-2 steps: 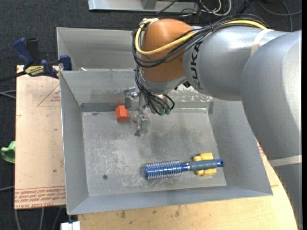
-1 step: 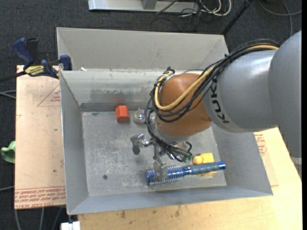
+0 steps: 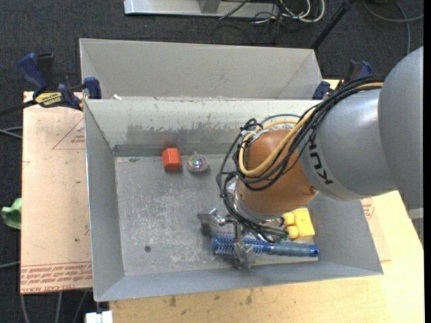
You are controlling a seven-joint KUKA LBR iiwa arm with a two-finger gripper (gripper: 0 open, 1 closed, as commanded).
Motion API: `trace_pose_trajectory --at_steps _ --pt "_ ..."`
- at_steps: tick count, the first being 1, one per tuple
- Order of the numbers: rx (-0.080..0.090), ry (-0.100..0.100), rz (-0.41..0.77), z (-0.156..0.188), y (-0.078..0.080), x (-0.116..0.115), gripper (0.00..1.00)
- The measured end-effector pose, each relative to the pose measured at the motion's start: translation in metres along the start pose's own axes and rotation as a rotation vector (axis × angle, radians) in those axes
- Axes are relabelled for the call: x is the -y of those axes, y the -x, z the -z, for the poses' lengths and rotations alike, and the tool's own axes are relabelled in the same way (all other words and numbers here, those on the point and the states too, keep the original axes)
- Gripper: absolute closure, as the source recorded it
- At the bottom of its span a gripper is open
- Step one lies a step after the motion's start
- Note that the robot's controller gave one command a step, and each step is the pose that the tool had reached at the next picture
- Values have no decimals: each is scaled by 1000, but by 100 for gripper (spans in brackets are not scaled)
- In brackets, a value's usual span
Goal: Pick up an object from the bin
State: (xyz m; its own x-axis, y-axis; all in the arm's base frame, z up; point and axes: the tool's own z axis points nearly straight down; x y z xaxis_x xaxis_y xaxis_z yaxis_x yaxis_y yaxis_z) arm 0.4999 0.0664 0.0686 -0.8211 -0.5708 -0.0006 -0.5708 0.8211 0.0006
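From my station I see the pincer (image 3: 227,239) low in the bin (image 3: 101,200), close to the front wall and a little toward the right-hand side, under the arm's orange wrist cover (image 3: 273,173) and its loop of cables. Its jaws look spread: one grey metal finger (image 3: 211,219) stands on the floor toward the bin's middle, and the other sits nearer the front wall. Between them lies the bristled head of a blue brush (image 3: 289,250). I can't tell whether either finger actually touches the bristles, and the brush seems to rest on the bin floor, not lifted.

The brush lies along the front wall, with its handle running toward the right wall and its head under the pincer. Just behind the handle, partly tucked under the wrist cover, is a yellow block (image 3: 301,224), near the brush but apart from the pincer.

Well away, near the back wall, an orange block (image 3: 171,159) sits on the floor with a small silvery round thing (image 3: 196,163) just beside it on the right. The two are apart.
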Motion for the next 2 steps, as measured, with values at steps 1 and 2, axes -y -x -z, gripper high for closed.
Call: trace_pose_trajectory --at_steps 1,2 --pt "0 1 1 1 1 -1 100" --pt "8 -4 37 153 -5 1 100"
